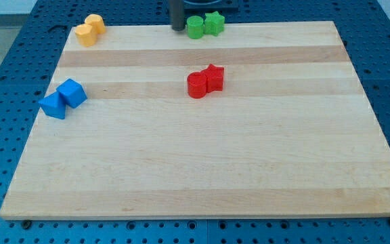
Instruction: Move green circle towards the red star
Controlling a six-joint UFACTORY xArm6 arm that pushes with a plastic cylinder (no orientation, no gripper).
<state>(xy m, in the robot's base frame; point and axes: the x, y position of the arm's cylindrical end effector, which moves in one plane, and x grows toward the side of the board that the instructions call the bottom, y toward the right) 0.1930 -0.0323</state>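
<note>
Rod end, my tip (177, 29), holds nothing and sits just left of the green circle (195, 28) at the board's top edge; we see the red star (213, 76) well below, mid-board.

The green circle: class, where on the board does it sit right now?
The green circle sits at the board's top edge, just right of centre, touching the green star on its right, with my tip close on its left.
</note>
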